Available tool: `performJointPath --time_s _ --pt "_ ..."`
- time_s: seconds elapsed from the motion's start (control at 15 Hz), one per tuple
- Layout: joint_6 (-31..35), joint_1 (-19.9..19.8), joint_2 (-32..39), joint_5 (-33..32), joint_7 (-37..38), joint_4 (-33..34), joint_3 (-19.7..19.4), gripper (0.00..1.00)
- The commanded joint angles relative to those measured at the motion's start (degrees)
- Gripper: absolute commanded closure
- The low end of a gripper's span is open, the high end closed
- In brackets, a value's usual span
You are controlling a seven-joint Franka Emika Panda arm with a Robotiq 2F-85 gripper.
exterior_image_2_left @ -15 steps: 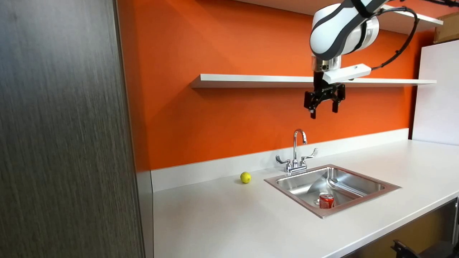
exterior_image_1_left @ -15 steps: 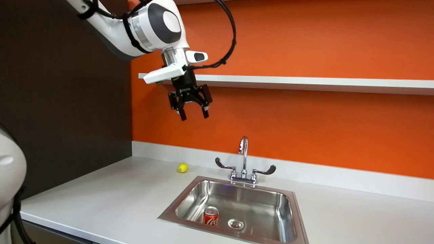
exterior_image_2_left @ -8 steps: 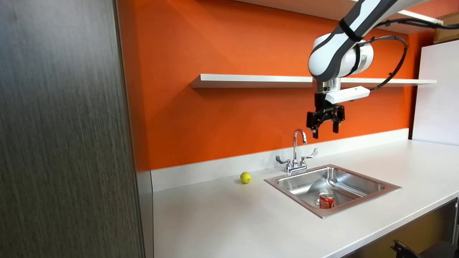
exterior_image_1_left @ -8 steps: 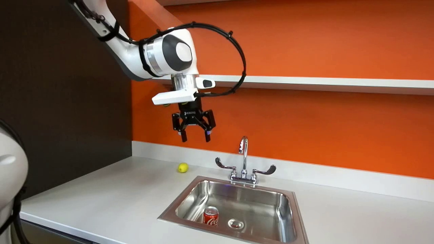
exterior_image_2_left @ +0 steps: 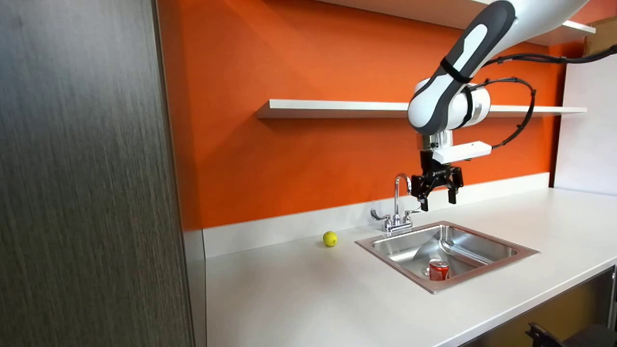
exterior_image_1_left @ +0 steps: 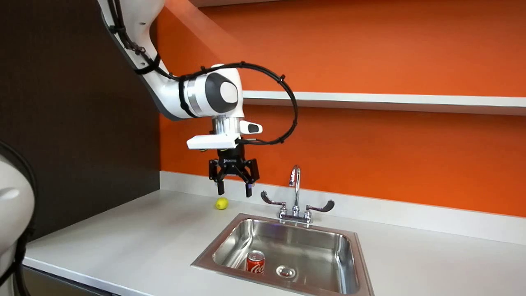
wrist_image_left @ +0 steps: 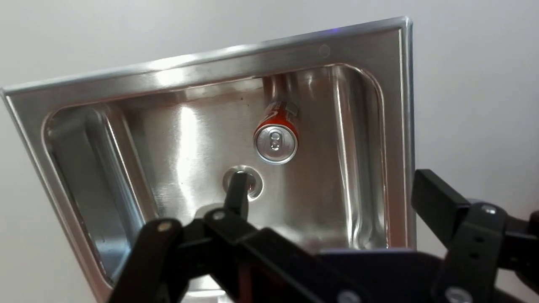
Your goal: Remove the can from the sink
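Note:
The red can point(exterior_image_1_left: 255, 263) stands upright in the steel sink point(exterior_image_1_left: 362, 263), on the basin floor near the drain. It also shows in an exterior view point(exterior_image_2_left: 438, 271), inside the sink rim point(exterior_image_2_left: 477, 273). My gripper point(exterior_image_1_left: 234, 194) is open and empty, in the air well above the counter; it also shows in an exterior view point(exterior_image_2_left: 438, 206). In the wrist view the can point(wrist_image_left: 276, 139) shows its silvery top, above and between the spread fingers point(wrist_image_left: 332, 185). The left finger overlaps the drain and the right finger lies just outside the sink rim point(wrist_image_left: 398, 126).
A chrome faucet point(exterior_image_1_left: 296, 193) with two handles stands behind the sink. A yellow-green ball point(exterior_image_1_left: 222, 203) lies on the white counter point(exterior_image_1_left: 135, 242) near the backsplash. A white shelf point(exterior_image_1_left: 390, 98) runs along the orange wall. A dark panel point(exterior_image_2_left: 87, 173) stands at one side.
The arm and gripper have moved down steadily, from beside the shelf to about faucet height. The gripper stays open. The can and ball have not moved.

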Motion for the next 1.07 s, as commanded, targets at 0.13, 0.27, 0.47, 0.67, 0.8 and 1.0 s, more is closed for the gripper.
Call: performJointPath --time_s 0.13,0.27,0.47,0.67,0.8,1.0 --pt "4.9 -0.1 7.4 3.5 1.7 2.0 -0.9 0.00" --pt "6.9 -0.1 10.2 4.9 1.5 2.7 -1.1 0.00" --pt "9.3 0.0 14.2 8.4 0.6 4.0 -1.1 0.00" --pt "10.0 -0.1 17.8 10.0 1.3 5.4 -1.2 0.00" --pt "10.0 -0.2 19.9 10.6 1.3 6.4 -1.3 0.00" --pt "9.7 -0.2 22.6 10.9 2.1 8.0 -1.8 0.00"
